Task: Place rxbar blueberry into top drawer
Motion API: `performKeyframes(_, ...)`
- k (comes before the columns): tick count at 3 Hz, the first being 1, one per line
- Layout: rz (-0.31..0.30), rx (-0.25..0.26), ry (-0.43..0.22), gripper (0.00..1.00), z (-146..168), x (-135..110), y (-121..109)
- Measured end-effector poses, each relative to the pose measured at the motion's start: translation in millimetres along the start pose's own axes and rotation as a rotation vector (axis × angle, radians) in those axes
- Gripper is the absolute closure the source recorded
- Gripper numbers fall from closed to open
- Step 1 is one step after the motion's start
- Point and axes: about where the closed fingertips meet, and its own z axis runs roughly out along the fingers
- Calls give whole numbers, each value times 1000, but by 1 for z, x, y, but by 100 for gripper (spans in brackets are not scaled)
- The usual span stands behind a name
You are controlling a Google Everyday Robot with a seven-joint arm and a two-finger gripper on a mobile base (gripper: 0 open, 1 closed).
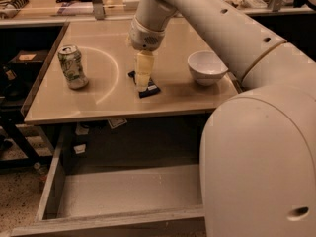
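Navy rxbar blueberry (151, 89) lying mid tabletop (173, 98), yellowish claw (142, 78) right over it, can't tell if it's gripping, top drawer (49, 194) open below on near side, soda can (72, 66) left, white bowl (207, 67) right

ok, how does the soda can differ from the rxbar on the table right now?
The soda can stands upright; the rxbar blueberry lies flat. The soda can is green and white, the rxbar blueberry dark navy. The soda can sits alone at the left of the table; the rxbar blueberry is mid-table, partly hidden by the gripper over it. Both are on the table, neither in the open top drawer.
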Motion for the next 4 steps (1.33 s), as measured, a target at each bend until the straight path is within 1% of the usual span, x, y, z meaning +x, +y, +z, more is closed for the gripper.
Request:
performKeyframes(1, 10, 4, 18, 0, 23, 47, -1)
performKeyframes(2, 3, 2, 11, 0, 24, 47, -5)
performKeyframes(3, -32, -1, 1, 0, 23, 35, -8)
performKeyframes(4, -46, -11, -10, 0, 27, 31, -11)
